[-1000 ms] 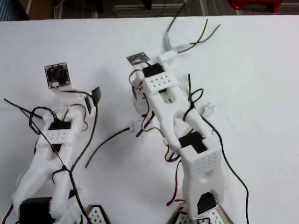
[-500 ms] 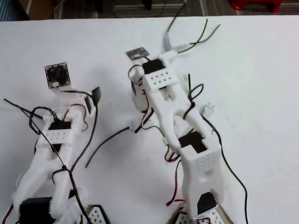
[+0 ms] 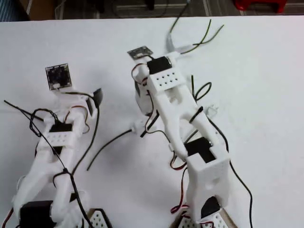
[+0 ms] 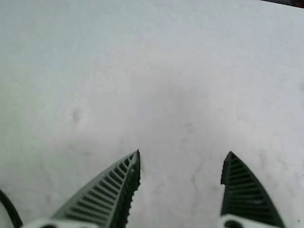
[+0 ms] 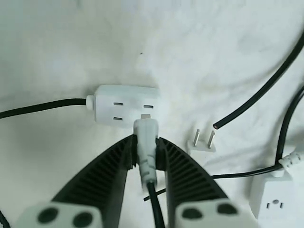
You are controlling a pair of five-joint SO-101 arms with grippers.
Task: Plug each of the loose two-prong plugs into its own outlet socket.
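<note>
In the right wrist view a white outlet block (image 5: 124,105) with several sockets lies on the white table, its black cord (image 5: 42,108) running off to one side. My right gripper (image 5: 146,141) is shut on a white plug (image 5: 145,129). The plug's front end rests against one socket of the block, with a prong tip just showing. A loose two-prong plug (image 5: 203,141) lies beside the block, prongs up. A second outlet block (image 5: 275,199) sits at the frame's corner. My left gripper (image 4: 184,153) is open above bare table.
From above, the right arm (image 3: 164,80) folds over mid-table and the left arm (image 3: 59,135) stays near the left. Loose black cables (image 3: 107,145) trail between them and at the far edge (image 3: 199,38). A cut cable end (image 5: 216,126) lies near the loose plug.
The right arm's wrist has shifted slightly toward the far side and right. The left arm has kept still.
</note>
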